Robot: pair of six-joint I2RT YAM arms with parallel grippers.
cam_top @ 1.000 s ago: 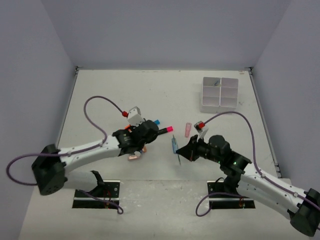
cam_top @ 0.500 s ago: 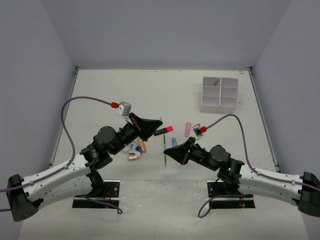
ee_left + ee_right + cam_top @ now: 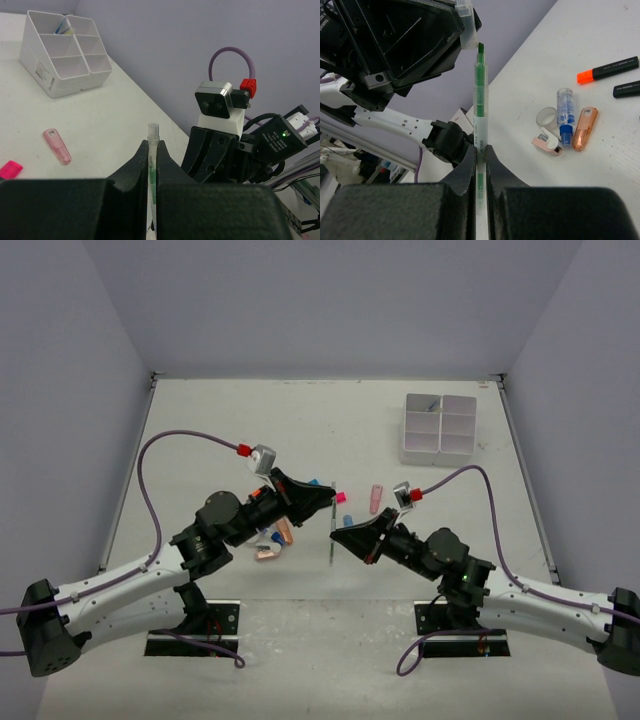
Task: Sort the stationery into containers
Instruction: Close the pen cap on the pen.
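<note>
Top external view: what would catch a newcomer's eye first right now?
The two grippers meet nose to nose above mid-table. The right gripper is shut on a green pen with its tip bare, and the left gripper pinches the clear cap just beyond it. Next comes the white organiser box at the far right, nearly empty, while loose stationery lies beside the left arm.

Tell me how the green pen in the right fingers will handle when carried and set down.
Probably stiff: the green pen stands straight out of the right fingers without sagging. Its slim, smooth barrel is pinched at one narrow spot, so it may pivot or slip. Being round, it would likely roll once laid on the table.
</note>
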